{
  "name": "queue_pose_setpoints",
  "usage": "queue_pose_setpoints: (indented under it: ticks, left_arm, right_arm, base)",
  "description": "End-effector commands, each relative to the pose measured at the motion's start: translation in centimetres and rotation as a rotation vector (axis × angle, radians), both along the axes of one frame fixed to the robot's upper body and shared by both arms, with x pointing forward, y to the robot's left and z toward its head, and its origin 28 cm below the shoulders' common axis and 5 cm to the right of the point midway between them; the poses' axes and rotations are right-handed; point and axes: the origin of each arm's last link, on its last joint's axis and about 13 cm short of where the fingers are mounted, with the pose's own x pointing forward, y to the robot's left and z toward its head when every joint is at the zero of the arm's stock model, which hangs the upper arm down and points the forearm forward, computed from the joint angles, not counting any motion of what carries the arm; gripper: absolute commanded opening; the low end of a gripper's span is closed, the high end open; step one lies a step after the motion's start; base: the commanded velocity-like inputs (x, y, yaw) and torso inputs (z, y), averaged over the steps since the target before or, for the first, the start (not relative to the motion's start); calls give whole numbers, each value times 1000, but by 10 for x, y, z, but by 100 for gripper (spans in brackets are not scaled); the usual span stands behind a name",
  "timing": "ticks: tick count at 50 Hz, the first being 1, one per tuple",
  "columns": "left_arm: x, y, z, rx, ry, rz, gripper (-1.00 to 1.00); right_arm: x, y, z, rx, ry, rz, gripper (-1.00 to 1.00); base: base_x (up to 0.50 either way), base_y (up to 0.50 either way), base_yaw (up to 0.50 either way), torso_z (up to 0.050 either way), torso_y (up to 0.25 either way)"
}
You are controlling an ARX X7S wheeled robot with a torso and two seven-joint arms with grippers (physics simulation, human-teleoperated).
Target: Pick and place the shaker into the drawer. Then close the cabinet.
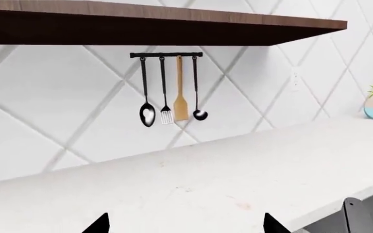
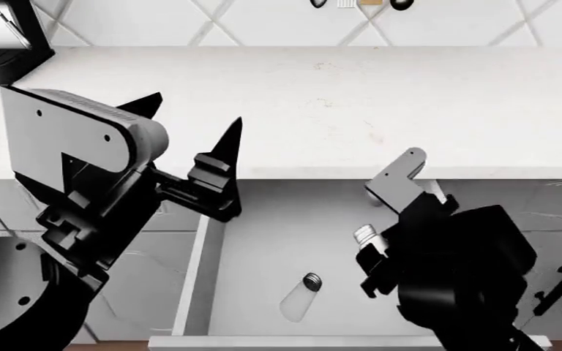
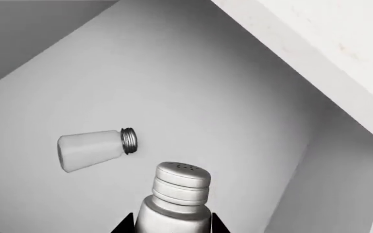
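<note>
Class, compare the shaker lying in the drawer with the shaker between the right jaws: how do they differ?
The lying shaker rests on its side on the drawer floor, free; the held shaker is clamped by the right gripper above the floor. The lying shaker's cap is narrow and ribbed; the held one's is broader, with holes. Both are small, metal-capped shakers.

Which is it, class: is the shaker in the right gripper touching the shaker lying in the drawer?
Apart. The right wrist view shows bare drawer floor between held shaker and lying shaker.

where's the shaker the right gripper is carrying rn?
In the head view the held shaker sits in the right gripper above the open drawer, right of a second shaker lying on the drawer floor.
</note>
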Motion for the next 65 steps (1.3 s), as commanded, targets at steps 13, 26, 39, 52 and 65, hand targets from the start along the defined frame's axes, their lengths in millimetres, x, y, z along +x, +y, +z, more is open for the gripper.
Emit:
queue_pose_setpoints:
  ticks: [13,26,39,52,65]
  left_arm:
    - [-7,0,-7,-5,23,-9,100]
    - [-11,0,-5,1,20,-16,100]
    - [-12,-1,-5,-2,20,-25,100]
    - [-12,-2,-5,-18,17,-15,100]
    - [-7,-1,-9,-80,36,49,100]
  right_arm:
    - [15,-5,-49,18,182,-129,-100]
    - [23,-2,-64,20,214,-135,-100]
    - [22,-6,-34,92,59,-192,100]
    - [-35,-6,50,197,-366,-141,100]
    - [-78,10,97,464,-938,-200,100]
  base:
    - [0,0,0,0,0]
    - [0,0,0,0,1]
    - [0,0,0,0,0]
    - [0,0,0,0,0]
    - [-7,0,0,0,0]
